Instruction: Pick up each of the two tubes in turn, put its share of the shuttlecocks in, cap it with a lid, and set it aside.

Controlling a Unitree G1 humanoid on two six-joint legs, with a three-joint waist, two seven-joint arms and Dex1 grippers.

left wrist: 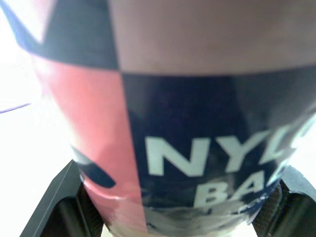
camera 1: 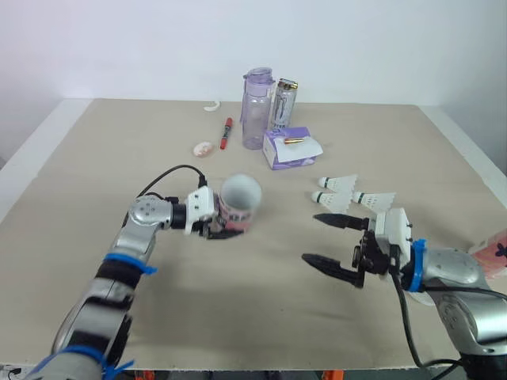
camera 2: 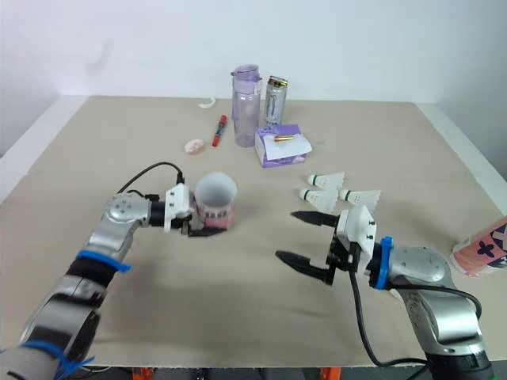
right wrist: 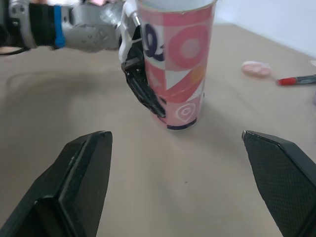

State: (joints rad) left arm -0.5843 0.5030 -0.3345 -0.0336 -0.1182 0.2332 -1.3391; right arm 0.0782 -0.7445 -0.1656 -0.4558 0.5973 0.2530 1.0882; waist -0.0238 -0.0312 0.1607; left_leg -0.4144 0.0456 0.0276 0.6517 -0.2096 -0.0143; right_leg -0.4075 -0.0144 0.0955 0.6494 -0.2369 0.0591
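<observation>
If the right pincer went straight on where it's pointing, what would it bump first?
Most likely the pink tube, upright on the table and gripped by the left pincer. The open right pincer aims at it over bare table, though depth is hard to judge.

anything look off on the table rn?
Nothing spilled or damaged. The tube stands upright in the left hand. Three shuttlecocks lie loose on their sides. The second tube, at the picture's right border, looks tilted; can't tell if it has tipped over.
</observation>
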